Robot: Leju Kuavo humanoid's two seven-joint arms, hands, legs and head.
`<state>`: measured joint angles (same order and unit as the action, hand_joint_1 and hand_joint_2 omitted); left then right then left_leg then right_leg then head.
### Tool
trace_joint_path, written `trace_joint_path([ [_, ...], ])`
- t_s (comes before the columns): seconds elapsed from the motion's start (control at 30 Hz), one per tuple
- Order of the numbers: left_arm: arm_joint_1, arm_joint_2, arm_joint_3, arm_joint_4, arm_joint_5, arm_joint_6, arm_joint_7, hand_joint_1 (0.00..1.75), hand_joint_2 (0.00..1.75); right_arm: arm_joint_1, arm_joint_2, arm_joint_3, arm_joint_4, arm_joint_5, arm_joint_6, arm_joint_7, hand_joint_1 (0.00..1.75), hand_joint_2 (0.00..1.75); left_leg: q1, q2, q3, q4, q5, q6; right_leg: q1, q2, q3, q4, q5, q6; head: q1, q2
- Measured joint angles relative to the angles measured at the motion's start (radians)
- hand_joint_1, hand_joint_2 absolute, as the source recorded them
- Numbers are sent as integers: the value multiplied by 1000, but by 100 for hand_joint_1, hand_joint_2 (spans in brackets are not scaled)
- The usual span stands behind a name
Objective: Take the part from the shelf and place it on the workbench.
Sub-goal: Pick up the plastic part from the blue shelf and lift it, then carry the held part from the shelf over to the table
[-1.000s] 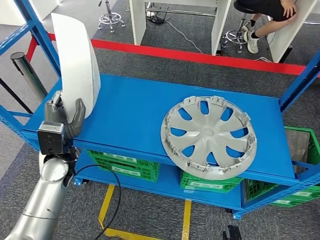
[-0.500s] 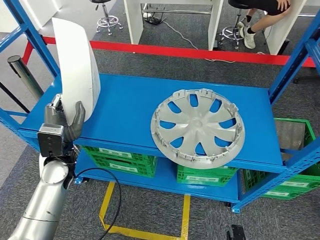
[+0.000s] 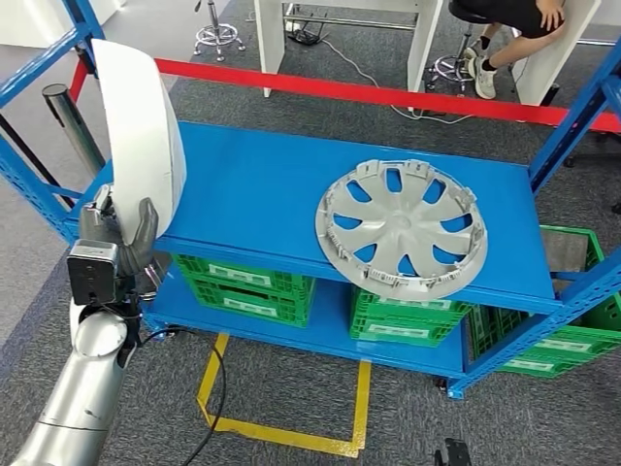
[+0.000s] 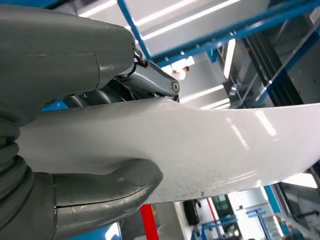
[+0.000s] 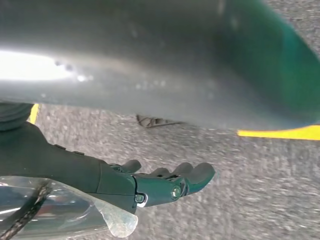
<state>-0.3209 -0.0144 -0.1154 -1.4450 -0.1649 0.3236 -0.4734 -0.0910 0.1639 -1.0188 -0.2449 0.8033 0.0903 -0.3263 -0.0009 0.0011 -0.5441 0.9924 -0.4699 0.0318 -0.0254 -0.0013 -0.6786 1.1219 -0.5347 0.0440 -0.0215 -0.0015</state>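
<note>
The white curved part (image 3: 141, 131) is gripped upright by the left hand (image 3: 120, 238) at the shelf's (image 3: 248, 209) near-left corner. The right hand (image 5: 166, 182) hangs with fingers extended, nothing held. Green crates (image 3: 242, 284) sit beneath; contents cannot be made out. A grey wheel cover (image 3: 401, 229) lies farther right.
</note>
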Motion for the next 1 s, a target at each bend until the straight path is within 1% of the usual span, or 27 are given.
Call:
trace_joint_path([
  [0.03,4,0,1,0,1,0,0,175,175,0,0,0,0,-5,4,0,0,0,-2,0,-13,0,10,4,2,0,-17,65,-48,-1,1,0],
  [0.07,11,0,2,0,1,-1,0,175,175,-1,0,0,0,-9,9,0,0,0,-6,0,-27,1,20,7,3,0,-27,127,-80,-3,1,0],
  [0.1,18,0,4,0,1,-1,0,175,175,-3,0,0,0,-14,13,0,0,0,-9,0,-41,1,30,8,5,0,-29,168,-90,-4,1,0],
  [0.13,25,1,6,0,1,-1,0,175,175,-3,0,0,0,-18,17,0,0,0,-12,0,-54,2,40,8,8,0,-16,178,-76,-7,1,0],
  [0.17,32,1,8,0,1,-2,0,175,175,-4,0,0,0,-21,20,-1,0,0,-14,0,-67,3,49,7,11,0,12,158,-47,-11,1,0],
  [0.2,37,1,10,0,1,-2,0,175,175,-5,-1,0,0,-22,21,-2,0,0,-15,0,-78,5,57,6,15,0,57,104,-18,-18,1,0],
  [0.23,41,2,12,0,1,-1,0,175,175,-7,-2,0,0,-23,22,-2,0,0,-18,-1,-88,7,65,4,19,0,110,33,-4,-24,1,0],
  [0.27,43,3,14,0,1,-1,0,175,175,-9,-3,0,0,-25,23,-3,0,0,-20,-1,-95,10,72,2,22,0,160,-39,-3,-30,1,0],
  [0.3,44,3,15,-1,1,-1,0,175,175,-11,-4,0,-1,-27,25,-4,0,0,-21,-1,-100,12,77,0,24,0,198,-94,-11,-33,0,0],
  [0.33,44,4,16,-1,1,-1,0,175,175,-12,-6,0,-1,-29,26,-5,0,0,-22,-1,-102,13,79,-2,25,0,217,-123,-21,-34,-1,0],
  [0.37,44,4,17,-2,1,-1,0,175,175,-13,-6,0,-1,-30,26,-6,0,0,-22,0,-103,14,80,-2,24,1,223,-133,-23,-34,-1,0],
  [0.6,45,4,17,-2,1,-1,-1,175,175,-14,-6,0,-1,-32,29,-6,0,0,-22,0,-104,14,84,-4,25,0,225,-138,-27,-33,-2,0],
  [0.63,46,5,18,-2,1,-1,-1,175,175,-14,-6,0,-1,-33,30,-6,0,0,-22,0,-105,14,86,-5,26,1,225,-139,-28,-33,-1,0],
  [0.7,53,6,19,-3,1,-1,-2,175,175,-14,-6,-1,-1,-41,38,-7,0,0,-21,0,-110,13,98,-11,27,2,219,-139,-27,-34,0,0],
  [0.73,65,10,23,-5,1,-1,-3,175,175,-12,-6,-2,-1,-51,46,-10,0,0,-20,0,-117,22,85,-18,25,1,211,-141,-19,-41,0,0],
  [0.77,88,15,32,-11,-1,-1,-4,175,175,-10,-6,-5,-2,-65,59,-14,0,0,-15,-1,-134,80,36,-30,23,0,194,-142,-4,-49,0,0],
  [0.8,124,24,47,-24,-4,2,-8,175,175,-5,-6,-10,-6,-80,70,-17,0,0,-6,-2,-109,109,6,-43,20,-2,161,-135,20,-54,-1,0],
  [0.83,159,32,63,-39,-8,4,-12,175,175,0,-6,-16,-10,-94,80,-21,0,0,3,-3,-71,118,-33,-54,19,-4,127,-128,45,-57,-1,0],
  [0.87,185,39,77,-53,-11,7,-17,175,175,3,-6,-20,-14,-102,84,-23,0,0,11,-3,-23,107,-56,-58,20,-5,98,-119,64,-53,-1,0],
  [0.9,204,43,87,-66,-14,10,-21,175,175,5,-5,-23,-18,-106,84,-25,0,0,14,-4,33,47,-42,-56,20,-6,75,-111,79,-44,0,0],
  [0.93,208,43,91,-73,-16,11,-23,175,175,5,-5,-23,-19,-107,84,-25,0,0,10,-4,48,16,-51,-49,19,-6,70,-110,88,-38,0,0],
  [0.97,215,44,96,-80,-20,14,-27,175,175,6,-5,-24,-20,-109,83,-26,0,0,7,-4,47,5,-49,-40,18,-6,65,-112,97,-30,0,0],
  [1.0,224,44,102,-87,-26,17,-32,175,175,8,-5,-25,-21,-111,81,-27,0,0,7,-3,40,1,-41,-32,15,-5,60,-112,101,-23,0,0],
])
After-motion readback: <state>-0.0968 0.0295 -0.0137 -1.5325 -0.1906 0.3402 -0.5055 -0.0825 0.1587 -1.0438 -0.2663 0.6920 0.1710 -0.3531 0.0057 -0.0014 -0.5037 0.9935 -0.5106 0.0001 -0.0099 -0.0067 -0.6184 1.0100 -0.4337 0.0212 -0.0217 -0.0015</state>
